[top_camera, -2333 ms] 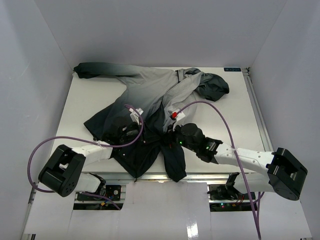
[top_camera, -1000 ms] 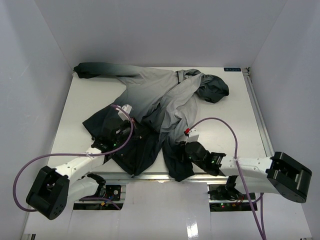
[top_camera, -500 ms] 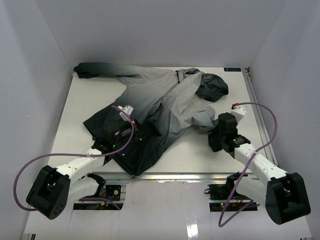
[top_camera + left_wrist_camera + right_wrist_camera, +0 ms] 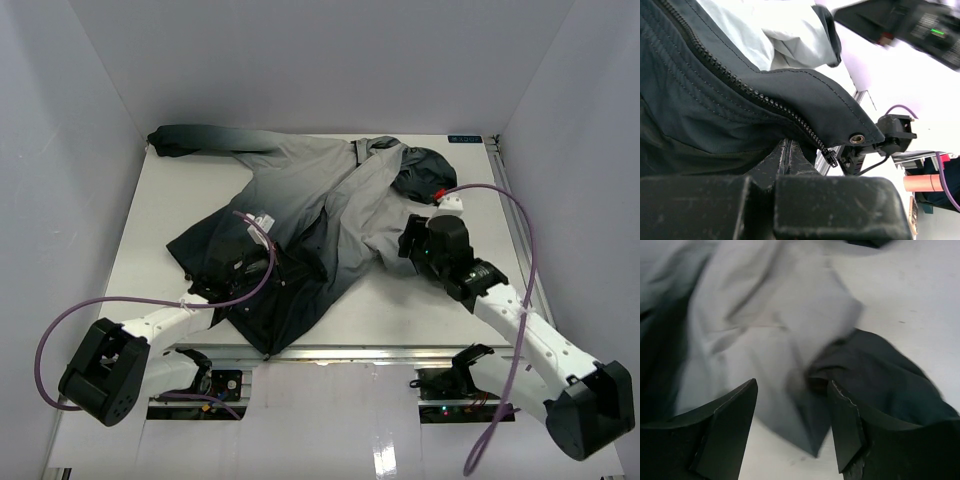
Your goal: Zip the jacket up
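Right hand (image 4: 792, 385) spread wide above a sleeve of the jacket (image 4: 750, 330); left hand (image 4: 788, 148) pinched shut on its zippered hem.

1. Tips of the left gripper (image 4: 788, 146) vanish under the jacket (image 4: 715, 100) at its dark hem.
2. Over on the right wrist view, the fabric is smeared with blur and the folds are unreadable.
3. From overhead, the zipper (image 4: 740, 86) is too small to make out.

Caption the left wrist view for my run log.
Left hand pinching the jacket at its dark hem, just under the unjoined zipper teeth and the corner snap eyelet.
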`<state>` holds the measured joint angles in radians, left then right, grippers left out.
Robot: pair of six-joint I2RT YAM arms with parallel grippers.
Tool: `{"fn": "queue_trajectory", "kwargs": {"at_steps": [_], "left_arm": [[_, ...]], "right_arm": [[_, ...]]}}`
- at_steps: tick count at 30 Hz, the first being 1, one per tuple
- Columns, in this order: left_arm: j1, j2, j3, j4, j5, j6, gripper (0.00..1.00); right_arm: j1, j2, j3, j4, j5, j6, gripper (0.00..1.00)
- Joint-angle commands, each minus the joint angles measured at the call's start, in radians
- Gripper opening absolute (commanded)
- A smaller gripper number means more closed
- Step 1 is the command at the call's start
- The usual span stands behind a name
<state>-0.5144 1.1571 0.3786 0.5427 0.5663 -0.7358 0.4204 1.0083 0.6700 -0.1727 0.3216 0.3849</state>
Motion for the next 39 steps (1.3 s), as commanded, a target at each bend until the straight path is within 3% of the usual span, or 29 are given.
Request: {"fn": "queue_trajectory", "kwargs": {"at_steps": [1,8,13,15,18,22,31,39], "left_arm": [[-0.006,-0.023,0.014,-0.024,0.005,0.034,0.0],[-0.007,-0.02,0.016,-0.016,0.023,0.035,0.0],[-0.009,-0.015,0.019,-0.016,0.033,0.039,0.0],[-0.01,-0.014,0.02,-0.018,0.032,0.039,0.0],[-0.01,-0.013,0.02,-0.022,0.032,0.041,0.0],[-0.01,-0.011,0.022,-0.023,0.034,0.042,0.0],[-0.01,-0.031,0.011,-0.003,0.038,0.038,0.0],[-0.01,-0.036,-0.012,0.064,0.071,0.02,0.0]], "right_arm": [[0.183,-0.116,0.055,-0.01,-0.02,0.008,0.64],[0.399,-0.072,0.084,0.144,-0.091,-0.017,0.58],[0.544,0.005,0.071,0.371,-0.22,-0.062,0.34],[0.607,0.036,0.084,0.417,-0.23,-0.082,0.32],[0.715,0.08,0.132,0.423,-0.142,-0.11,0.32],[0.771,0.137,0.162,0.437,-0.087,-0.139,0.32],[0.781,0.192,0.183,0.392,0.048,-0.127,0.34],[0.781,0.094,0.064,0.411,0.117,-0.075,0.39]]}}
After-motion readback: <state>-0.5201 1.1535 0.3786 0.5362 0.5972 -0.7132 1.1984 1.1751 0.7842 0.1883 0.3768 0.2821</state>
